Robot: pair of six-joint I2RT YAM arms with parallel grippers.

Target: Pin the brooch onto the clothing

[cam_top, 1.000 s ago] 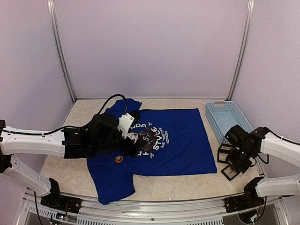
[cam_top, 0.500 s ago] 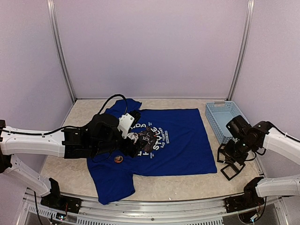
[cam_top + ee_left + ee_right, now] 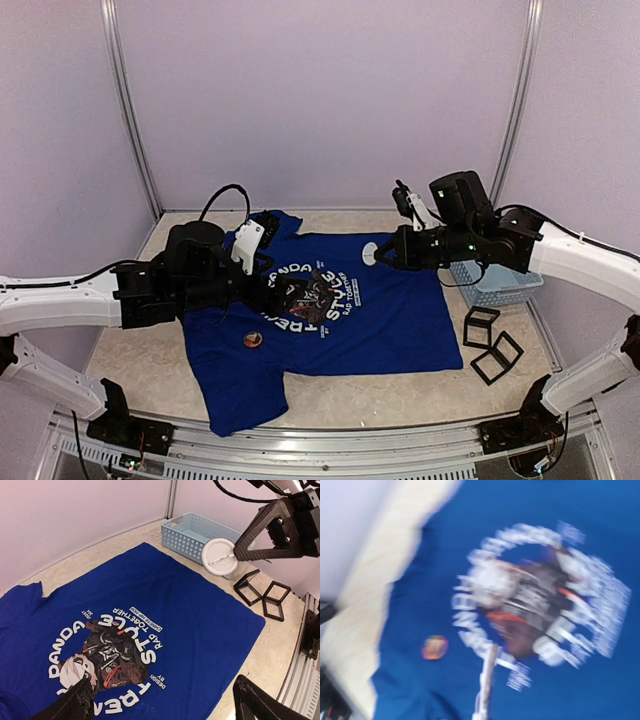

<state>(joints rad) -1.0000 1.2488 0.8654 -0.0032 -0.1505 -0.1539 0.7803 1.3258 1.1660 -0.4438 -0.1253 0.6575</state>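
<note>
Pale speckled tabletop carries the royal-blue T-shirt (image 3: 380, 310), spread flat across its middle with the panda print up. The right gripper (image 3: 388, 254) is clamped on the white round brooch (image 3: 218, 556), held in the air over the shirt's far right part, near the light-blue basket (image 3: 190, 530) at the right edge. The left gripper (image 3: 270, 293) hangs spread wide and empty over the print. The step looks like bringing the brooch in; next it needs handing to the left gripper in the air.

Lab test cell; plain lilac walls (image 3: 320, 100), aluminium posts (image 3: 130, 110), beige tabletop (image 3: 400, 395).
</note>
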